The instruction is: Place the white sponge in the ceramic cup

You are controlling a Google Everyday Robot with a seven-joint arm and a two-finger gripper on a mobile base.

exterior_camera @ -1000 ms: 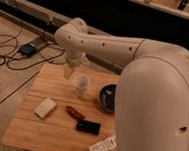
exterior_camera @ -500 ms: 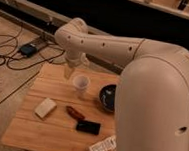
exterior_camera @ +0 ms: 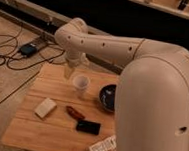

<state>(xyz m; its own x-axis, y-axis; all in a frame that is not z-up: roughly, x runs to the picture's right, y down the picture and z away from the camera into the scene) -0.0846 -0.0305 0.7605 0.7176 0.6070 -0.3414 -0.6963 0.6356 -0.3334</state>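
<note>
Our gripper (exterior_camera: 68,70) hangs over the far-left part of the wooden table (exterior_camera: 45,80), pointing down. We cannot tell whether it is spread or closed, and we see nothing held in it. The white sponge (exterior_camera: 45,108) lies flat on the table at about 7 o'clock from the gripper, well apart from it and near the left edge. The ceramic cup (exterior_camera: 81,85) stands upright just beside the gripper, at about 4 o'clock from it. At 3 o'clock from the cup sits a black bowl (exterior_camera: 107,97). A reddish-brown item (exterior_camera: 75,113) and a flat black object (exterior_camera: 88,126) lie at 6 o'clock from the cup.
</note>
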